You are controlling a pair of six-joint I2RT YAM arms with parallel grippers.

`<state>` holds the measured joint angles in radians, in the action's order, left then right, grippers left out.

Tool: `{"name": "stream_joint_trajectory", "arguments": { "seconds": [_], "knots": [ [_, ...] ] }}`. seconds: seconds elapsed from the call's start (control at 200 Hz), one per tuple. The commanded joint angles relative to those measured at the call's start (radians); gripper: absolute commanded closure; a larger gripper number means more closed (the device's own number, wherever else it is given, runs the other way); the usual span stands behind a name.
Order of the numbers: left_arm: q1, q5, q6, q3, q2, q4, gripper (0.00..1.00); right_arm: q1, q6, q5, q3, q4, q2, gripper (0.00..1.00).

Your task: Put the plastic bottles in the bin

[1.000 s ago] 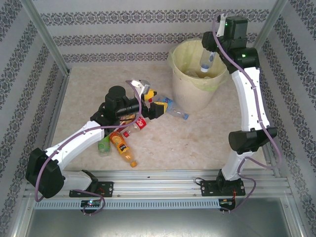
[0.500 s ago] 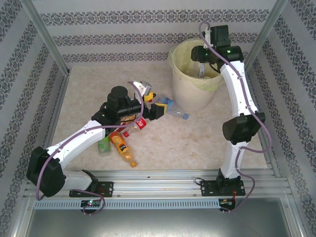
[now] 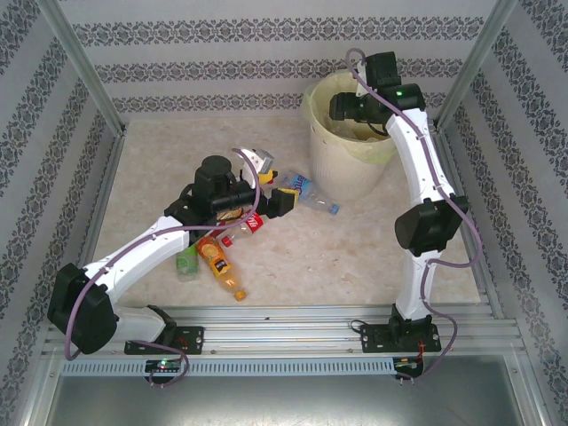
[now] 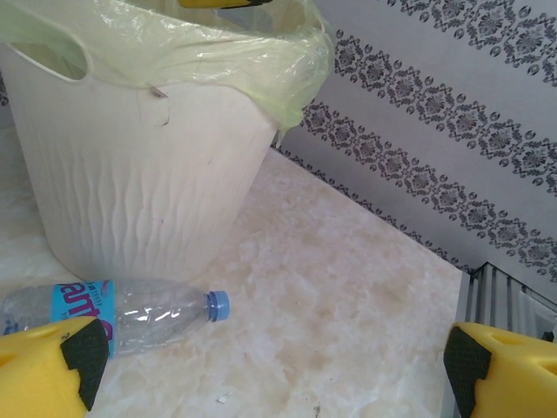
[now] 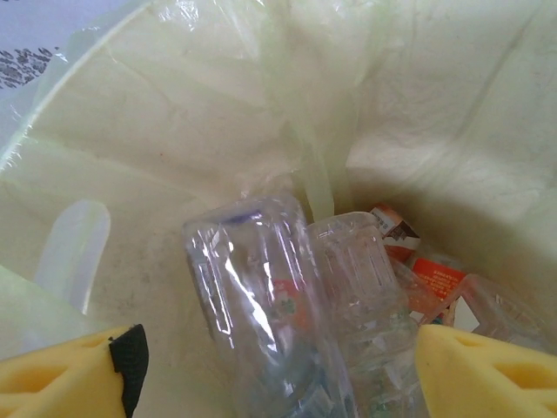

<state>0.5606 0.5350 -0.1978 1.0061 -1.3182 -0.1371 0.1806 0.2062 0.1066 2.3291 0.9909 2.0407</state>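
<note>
1. The left pincer (image 4: 270, 357) is spread wide with nothing in it. It sits well above the counter (image 4: 348, 287), and the blue-label bottle (image 4: 130, 315) lies on its side right in front, against the foot of the bin (image 4: 148, 200), cap toward the right.
2. The right pincer (image 5: 278, 383) is wide open and empty too, hanging over the bin's mouth. Crumpled clear bottles (image 5: 261, 305) sit at the bottom on the liner bag (image 5: 218, 104).
3. My guess on handling: the bottle looks empty and thin-walled, so it's light, slick and squashy. I'd pinch across the labelled middle, not the tapered neck. It could roll away.
4. An orange bottle (image 3: 222, 266) and a red-label bottle (image 3: 253, 224) wait on the near-left counter.
5. Writing: the blue label has purple letters, but a pad hides part of them and I can't read it. The red label is too small.
</note>
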Motion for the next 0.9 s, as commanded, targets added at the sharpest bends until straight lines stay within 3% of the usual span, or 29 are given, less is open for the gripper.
{"name": "stream_joint_trajectory", "arguments": {
  "seconds": [0.0, 0.085, 0.2, 0.485, 0.894],
  "knots": [
    [-0.005, -0.032, 0.017, 0.024, 0.001, 0.008, 0.00, -0.008, 0.029, 0.027, -0.053, -0.059, -0.108, 0.18],
    [-0.004, -0.005, 0.018, 0.063, 0.000, 0.061, 0.00, -0.011, 0.021, 0.033, -0.045, -0.049, -0.130, 0.17],
    [-0.004, -0.076, 0.012, 0.054, 0.019, 0.101, 0.00, -0.011, 0.033, 0.045, -0.134, -0.117, -0.203, 0.17],
    [-0.008, -0.299, -0.030, 0.159, 0.086, 0.567, 0.00, 0.027, 0.047, 0.109, -0.381, -0.243, -0.419, 0.15],
    [-0.027, -0.643, -0.354, 0.164, 0.181, 1.224, 0.00, 0.224, 0.100, 0.185, -0.921, -0.435, -0.780, 0.11]
  ]
}}
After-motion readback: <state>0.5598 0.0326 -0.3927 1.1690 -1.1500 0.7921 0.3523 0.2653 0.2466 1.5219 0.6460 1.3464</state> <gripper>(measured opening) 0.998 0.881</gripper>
